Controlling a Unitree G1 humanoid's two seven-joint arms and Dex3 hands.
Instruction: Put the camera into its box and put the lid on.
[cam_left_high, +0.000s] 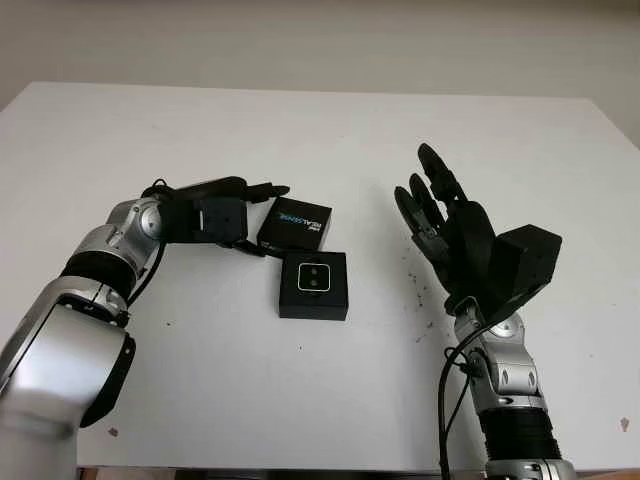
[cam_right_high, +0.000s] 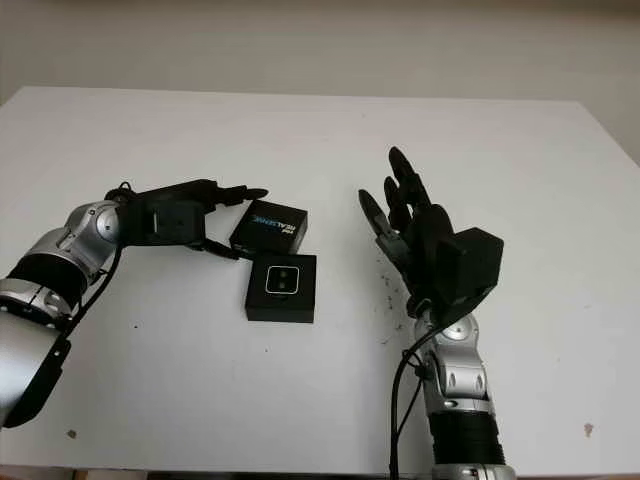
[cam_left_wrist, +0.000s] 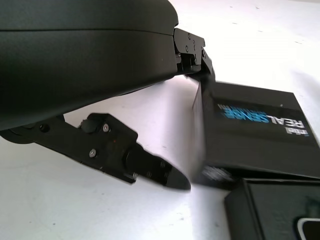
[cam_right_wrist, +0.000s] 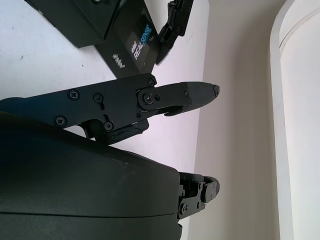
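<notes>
In the left eye view, a white counter (cam_left_high: 330, 400) carries an open black box (cam_left_high: 313, 285) near its middle, with the camera (cam_left_high: 317, 278) lying inside it, its pale-rimmed face up. The lid (cam_left_high: 295, 223), printed with REALSENSE lettering, lies flat just beyond the box on its far left side, touching or nearly touching it. The left hand (cam_left_high: 232, 215) reaches in from the left, its fingers on either side of the lid's left end, not closed on it. The right hand (cam_left_high: 450, 225) is raised well to the right of the box, wide and holding nothing

In the left wrist view, one fingertip (cam_left_wrist: 199, 56) touches the lid's far corner while the thumb lies short of its near edge

In the right wrist view, the right hand's fingers (cam_right_wrist: 192, 95) extend straight past the lid
</notes>
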